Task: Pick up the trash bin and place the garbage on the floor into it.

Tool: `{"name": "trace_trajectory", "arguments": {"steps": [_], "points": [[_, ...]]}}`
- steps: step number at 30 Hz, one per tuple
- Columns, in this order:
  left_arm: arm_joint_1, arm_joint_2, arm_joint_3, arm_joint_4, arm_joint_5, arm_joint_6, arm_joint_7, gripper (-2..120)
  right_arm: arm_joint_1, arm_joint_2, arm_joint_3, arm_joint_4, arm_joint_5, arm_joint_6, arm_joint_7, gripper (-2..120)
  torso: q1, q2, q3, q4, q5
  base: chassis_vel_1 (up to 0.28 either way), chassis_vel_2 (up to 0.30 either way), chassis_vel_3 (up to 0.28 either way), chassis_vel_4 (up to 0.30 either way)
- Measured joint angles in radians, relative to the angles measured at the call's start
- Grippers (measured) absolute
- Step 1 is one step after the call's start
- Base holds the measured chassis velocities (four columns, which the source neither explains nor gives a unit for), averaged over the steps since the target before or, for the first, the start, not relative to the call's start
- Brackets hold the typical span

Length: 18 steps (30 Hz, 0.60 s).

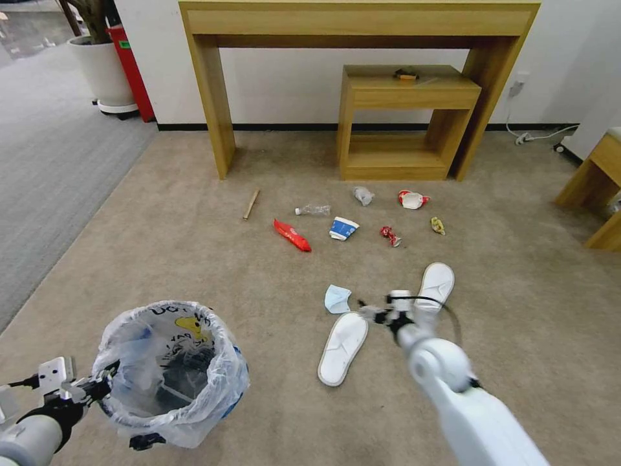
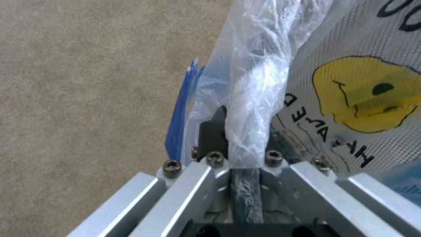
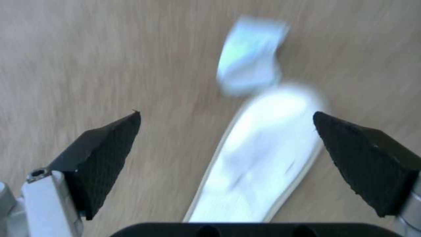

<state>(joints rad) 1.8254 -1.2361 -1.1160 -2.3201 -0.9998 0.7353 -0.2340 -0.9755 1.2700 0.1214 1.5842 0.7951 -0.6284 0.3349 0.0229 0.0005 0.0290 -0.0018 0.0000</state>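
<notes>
My left pincer [image 1: 97, 388] clamps the crinkled bag rim of the round blue trash bin [image 1: 169, 372], held over the short-pile beige floor [image 1: 194, 259]. My right pincer [image 1: 375, 315] hangs spread wide above the near flat white slipper [image 1: 343, 347], the soft pale-blue mask [image 1: 337, 298] just beyond it, open carpet all around.

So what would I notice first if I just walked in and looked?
Probably the trash bin with its crinkly white bag, low on the robot's left, where the left gripper is clamped on its rim. Next, the two white slippers on the beige floor, with the right gripper open above the nearer one. Beyond them, small litter lies scattered in front of a wooden table.
</notes>
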Motion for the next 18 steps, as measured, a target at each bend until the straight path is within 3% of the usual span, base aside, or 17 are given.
{"name": "trace_trajectory", "arguments": {"steps": [7,18], "points": [[0.01,-0.021,-0.007,-0.002,0.005,0.0,-0.007,0,0.08,0.061,-0.089,-0.153,0.032,-0.081,0.119,100,0.0,0.0,0.0,0.0,0.0,0.0,0.0,0.0,0.0],[0.009,-0.025,0.012,-0.003,0.039,0.0,-0.003,0,0.138,0.123,-0.084,-0.303,-0.089,-0.051,0.087,100,0.0,0.0,0.0,-0.0001,0.0,0.0,0.0,0.0,0.0]]}}
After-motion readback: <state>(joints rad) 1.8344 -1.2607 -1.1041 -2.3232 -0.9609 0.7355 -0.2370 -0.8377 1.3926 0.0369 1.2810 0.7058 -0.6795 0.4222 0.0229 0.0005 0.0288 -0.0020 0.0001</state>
